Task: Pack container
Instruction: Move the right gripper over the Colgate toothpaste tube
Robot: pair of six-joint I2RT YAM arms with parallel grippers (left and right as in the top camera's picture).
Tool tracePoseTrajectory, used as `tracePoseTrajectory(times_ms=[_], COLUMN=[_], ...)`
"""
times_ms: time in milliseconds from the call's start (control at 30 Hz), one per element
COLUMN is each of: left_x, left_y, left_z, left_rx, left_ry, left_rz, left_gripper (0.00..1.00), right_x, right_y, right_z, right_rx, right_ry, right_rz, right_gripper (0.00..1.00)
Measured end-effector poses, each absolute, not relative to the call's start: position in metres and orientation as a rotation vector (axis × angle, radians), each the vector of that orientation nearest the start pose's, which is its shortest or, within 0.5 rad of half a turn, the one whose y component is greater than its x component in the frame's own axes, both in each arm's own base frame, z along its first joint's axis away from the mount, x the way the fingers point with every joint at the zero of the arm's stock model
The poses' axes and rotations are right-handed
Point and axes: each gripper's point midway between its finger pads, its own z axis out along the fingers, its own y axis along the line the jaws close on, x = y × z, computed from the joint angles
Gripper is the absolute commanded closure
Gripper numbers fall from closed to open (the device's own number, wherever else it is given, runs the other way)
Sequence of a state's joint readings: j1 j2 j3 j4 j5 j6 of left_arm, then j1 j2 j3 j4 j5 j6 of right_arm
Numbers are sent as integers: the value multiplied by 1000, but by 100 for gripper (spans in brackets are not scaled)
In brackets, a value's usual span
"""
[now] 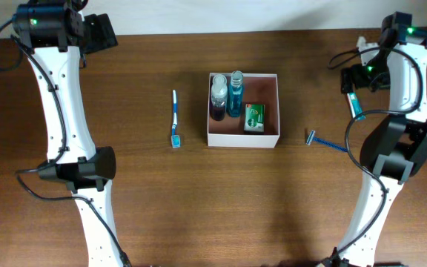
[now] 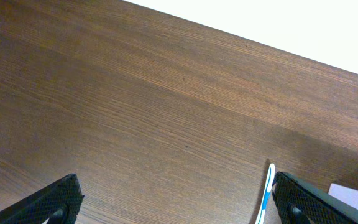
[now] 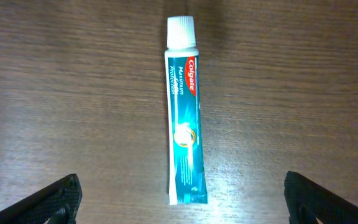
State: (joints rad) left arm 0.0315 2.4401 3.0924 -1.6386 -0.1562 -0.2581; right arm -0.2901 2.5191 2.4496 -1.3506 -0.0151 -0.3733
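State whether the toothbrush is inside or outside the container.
Outside. The toothbrush lies flat on the table, left of the container in the overhead view, apart from its wall.

I see the left arm (image 1: 60,111) bent at its elbow well left of the container (image 1: 242,140), its forearm running up past the container's far side. The left gripper (image 2: 179,202) has its jaws spread wide and holds nothing. The right arm (image 1: 408,74) folds well right of the container, and the right gripper (image 3: 180,209) faces down, jaws wide and empty
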Motion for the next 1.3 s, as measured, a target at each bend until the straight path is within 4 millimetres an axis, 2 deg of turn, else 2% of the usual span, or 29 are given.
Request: tracePoseTrajectory(times_ms=[533, 867, 1300], left_x=[513, 513, 513], left_y=[43, 43, 43], left_z=[277, 277, 277], left_rx=[-426, -426, -426], left_ry=[2507, 2507, 2507], left_rz=[111, 111, 111], left_gripper=[1, 1, 1], right_x=[500, 502, 498], right_y=[-149, -149, -148], right_z=[39, 38, 18], right_rx=[-137, -137, -140], right_ry=[3030, 3027, 3064], right_rz=[-62, -64, -45], right_gripper=[1, 1, 1])
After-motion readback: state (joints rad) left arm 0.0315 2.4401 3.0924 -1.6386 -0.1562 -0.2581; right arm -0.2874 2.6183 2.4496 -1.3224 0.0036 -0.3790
